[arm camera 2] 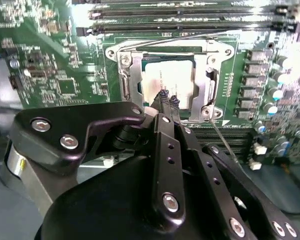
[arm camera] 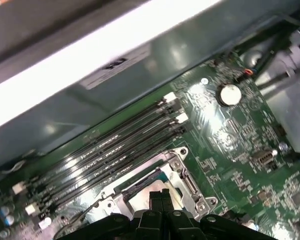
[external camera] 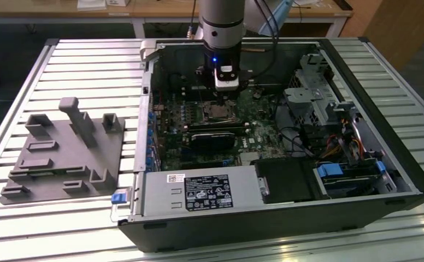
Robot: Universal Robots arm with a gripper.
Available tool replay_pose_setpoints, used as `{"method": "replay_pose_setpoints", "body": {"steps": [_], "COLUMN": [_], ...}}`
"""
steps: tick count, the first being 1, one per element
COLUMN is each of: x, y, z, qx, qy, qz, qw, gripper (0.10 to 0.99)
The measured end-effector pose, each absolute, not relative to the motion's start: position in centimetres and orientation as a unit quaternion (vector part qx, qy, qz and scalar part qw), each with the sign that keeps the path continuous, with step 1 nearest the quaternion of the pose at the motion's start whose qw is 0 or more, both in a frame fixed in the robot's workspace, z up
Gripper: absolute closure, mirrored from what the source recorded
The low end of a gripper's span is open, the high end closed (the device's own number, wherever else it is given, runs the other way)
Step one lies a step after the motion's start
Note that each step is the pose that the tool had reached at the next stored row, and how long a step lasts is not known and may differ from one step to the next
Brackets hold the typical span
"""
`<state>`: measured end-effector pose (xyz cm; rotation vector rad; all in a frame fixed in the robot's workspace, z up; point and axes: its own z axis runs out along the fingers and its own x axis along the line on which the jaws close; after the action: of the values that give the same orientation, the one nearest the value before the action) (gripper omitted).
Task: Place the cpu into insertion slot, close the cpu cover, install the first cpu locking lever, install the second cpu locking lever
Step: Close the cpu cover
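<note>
Second wrist view — closed gripper (arm camera 2: 169, 98) over the cpu (arm camera 2: 175, 75) — print illegible.

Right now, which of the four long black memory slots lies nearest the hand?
The memory slot directly alongside the metal rim of the insertion slot, where the hand is; the other three lie beyond it.

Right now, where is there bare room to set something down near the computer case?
The slatted table is bare beyond and in front of the grey fixture tray, on the exterior view's left of the computer case. Inside the case it is crowded: the hand sits over the cpu, with memory slots alongside.
</note>
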<state>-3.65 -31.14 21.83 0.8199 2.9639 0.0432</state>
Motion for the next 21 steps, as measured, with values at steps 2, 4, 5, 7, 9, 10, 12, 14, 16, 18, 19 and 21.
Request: {"method": "replay_pose_setpoints", "body": {"steps": [2,4,5,7,9,10,12,14,16,18,19,21], "x": [-3.65,-3.65,-3.65,-3.65,-3.65,-3.65,-3.65,-3.65,-3.65,-3.65,-3.65,-3.65], "y": [-31.14,-31.14,-31.14,-31.14,-31.14,-31.14,-31.15,-31.14,-31.14,-31.14,-31.14,-31.14], "z": [21.82,21.82,21.81,21.81,21.8,21.8,21.8,21.79,21.78,21.78,21.77,21.77], "qx": [0.249,0.231,0.222,0.204,0.187,0.177,0.159,0.142,0.124,0.106,0.097,0.078], "qy": [0.968,0.972,0.974,0.978,0.982,0.984,0.987,0.989,0.992,0.994,0.995,0.996], "qz": [0.014,0.014,0.014,0.014,0.014,0.014,0.014,0.014,0.014,0.015,0.015,0.015], "qw": [0.033,0.033,0.033,0.033,0.032,0.032,0.032,0.032,0.032,0.032,0.032,0.031], "gripper": [0.98,0.98,0.98,0.98,0.98,0.98,0.98,0.98,0.98,0.98,0.98,0.98]}}
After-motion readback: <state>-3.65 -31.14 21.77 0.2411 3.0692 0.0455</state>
